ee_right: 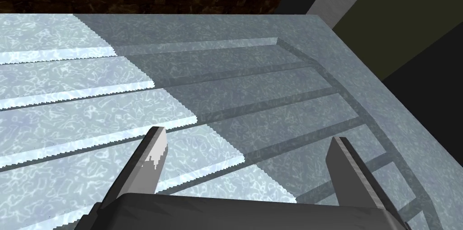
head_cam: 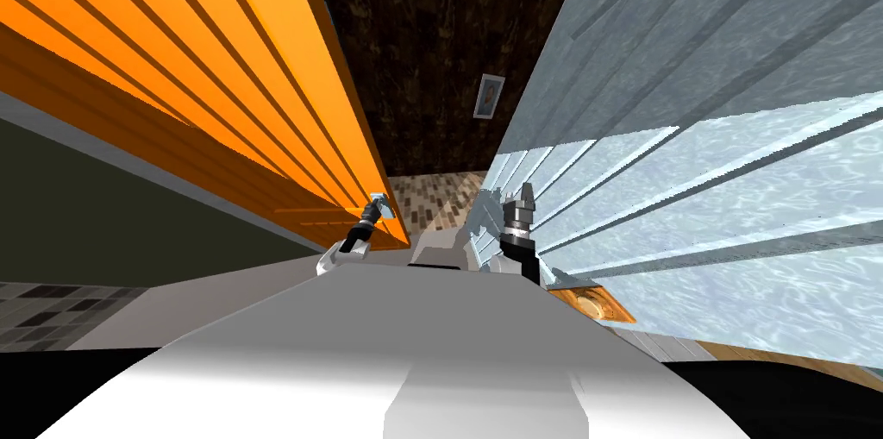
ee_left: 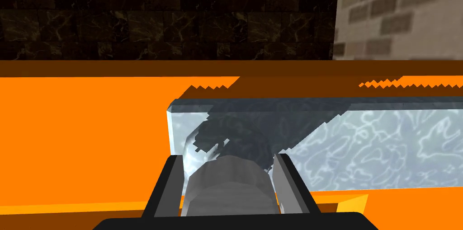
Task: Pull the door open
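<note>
- Two slatted doors flank me in the head view. The orange door fans out toward ten o'clock and a pale blue-grey door toward two o'clock. A dark wall closes the gap at twelve.
- The orange door's near end lies at about eleven o'clock from my chest tip. Its small pale handle sits there, and the left gripper is on it, with the forearm reaching up and forward.
- The right gripper is raised at one o'clock, pointing up along the pale door.
- In the left wrist view the handle is a glassy pale bar lying flat against the orange door.
- With the fingers' reach taken as twelve, the bar's long axis runs from the gripper toward three o'clock.
- The left fingers are clamped on a grey round stub at the bar's near end.
- In the right wrist view the right gripper faces the pale door's slats, its fingers spread wide and holding nothing.
</note>
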Available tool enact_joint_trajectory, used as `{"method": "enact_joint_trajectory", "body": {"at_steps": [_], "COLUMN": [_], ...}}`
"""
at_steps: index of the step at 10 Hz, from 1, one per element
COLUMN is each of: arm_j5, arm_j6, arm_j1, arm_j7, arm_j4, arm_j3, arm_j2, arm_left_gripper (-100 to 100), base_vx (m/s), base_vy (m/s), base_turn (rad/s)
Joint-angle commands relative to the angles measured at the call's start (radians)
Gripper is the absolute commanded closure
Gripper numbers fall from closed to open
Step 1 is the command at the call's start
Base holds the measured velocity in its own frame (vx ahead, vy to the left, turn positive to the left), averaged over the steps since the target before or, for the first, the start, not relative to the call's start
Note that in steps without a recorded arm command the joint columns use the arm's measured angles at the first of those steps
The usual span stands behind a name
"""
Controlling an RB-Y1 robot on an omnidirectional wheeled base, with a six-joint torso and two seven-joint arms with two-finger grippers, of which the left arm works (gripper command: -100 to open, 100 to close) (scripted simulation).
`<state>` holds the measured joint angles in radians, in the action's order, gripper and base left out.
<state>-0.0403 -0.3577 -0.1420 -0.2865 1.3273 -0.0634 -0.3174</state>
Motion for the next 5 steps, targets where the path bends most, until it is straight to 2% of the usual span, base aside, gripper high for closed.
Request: {"method": "enact_joint_trajectory", "body": {"at_steps": [1, 2, 3, 4, 5], "arm_j5": [-0.003, -0.005, -0.003, -0.004, -0.004], "arm_j6": [-0.014, -0.018, -0.011, -0.027, -0.031], "arm_j1": [-0.011, -0.017, -0.016, -0.038, -0.043], "arm_j7": [-0.020, -0.029, -0.022, -0.040, -0.044], "arm_j4": [0.003, 0.005, 0.007, 0.017, 0.020], "arm_j3": [0.012, 0.019, 0.019, 0.037, 0.040], "arm_j2": [-0.024, -0.033, -0.024, -0.043, -0.048], "arm_left_gripper": [100, 100, 100, 100, 100], "base_vx": [-0.229, -0.216, -0.097, -0.155, -0.203], "base_vy": [0.069, 0.108, 0.046, 0.033, 0.072], "base_turn": [-0.175, -0.145, -0.057, -0.133, -0.117]}}
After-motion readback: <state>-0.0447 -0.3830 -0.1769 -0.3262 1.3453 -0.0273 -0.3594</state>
